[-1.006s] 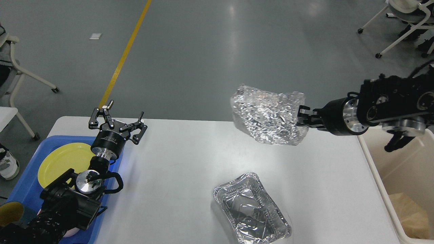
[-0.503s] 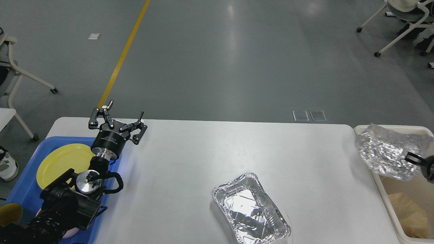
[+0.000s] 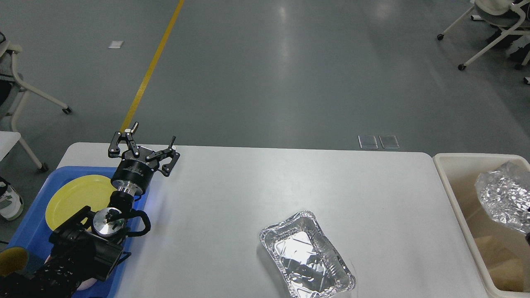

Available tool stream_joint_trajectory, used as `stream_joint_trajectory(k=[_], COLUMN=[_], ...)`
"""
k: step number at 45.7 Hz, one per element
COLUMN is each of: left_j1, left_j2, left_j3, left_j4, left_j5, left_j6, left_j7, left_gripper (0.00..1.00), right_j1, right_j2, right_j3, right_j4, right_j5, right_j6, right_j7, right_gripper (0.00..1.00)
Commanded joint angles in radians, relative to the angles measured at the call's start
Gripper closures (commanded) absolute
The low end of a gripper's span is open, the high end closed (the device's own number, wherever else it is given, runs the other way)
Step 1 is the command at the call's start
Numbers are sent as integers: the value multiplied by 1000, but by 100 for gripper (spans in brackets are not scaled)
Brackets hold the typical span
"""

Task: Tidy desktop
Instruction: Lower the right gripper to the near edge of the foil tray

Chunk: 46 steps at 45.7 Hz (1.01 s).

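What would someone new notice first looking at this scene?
Probably the shiny foil tray lying alone on the white desktop, near its front edge. Next, the crumpled foil over the cream bin at the right, and the open left gripper raised above the blue tray with its yellow plate.

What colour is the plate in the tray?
Yellow; the plate sits in the blue tray, head view.

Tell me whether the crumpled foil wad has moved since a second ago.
Yes: the crumpled foil wad went right, off the desktop, now over the cream bin.
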Motion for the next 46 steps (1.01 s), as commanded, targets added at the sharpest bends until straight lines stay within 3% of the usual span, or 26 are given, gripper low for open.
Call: stream_joint_trajectory(k=[1,8,15,22,28,35,39,46], left_j1=[0,0,0,0,0,0,0,0], left_j2=[0,0,0,0,0,0,0,0], left_j3=[0,0,0,0,0,0,0,0], left_j4=[0,0,0,0,0,0,0,0], left_j5=[0,0,0,0,0,0,0,0], left_j6=[0,0,0,0,0,0,0,0], left_j7=[0,0,0,0,0,0,0,0], left_gripper=[0,0,0,0,0,0,0,0], right_j1=[18,159,524,860,1058,1231,1268,1186], right_j2=[7,33,-5,-8,-13,-10,-4,6], right_j3=[4,22,24,22,24,22,25,19], right_j4=[8,80,466,884,1206,1537,1606,1559], right_j5=[-5,-5,-22,-235,-481,-519,-518,-516], right_j6=[-3,2,5,20,20,40,98,68], right_j7=[0,7,25,158,237,306,347,347], right_gripper=[0,0,0,0,0,0,0,0])
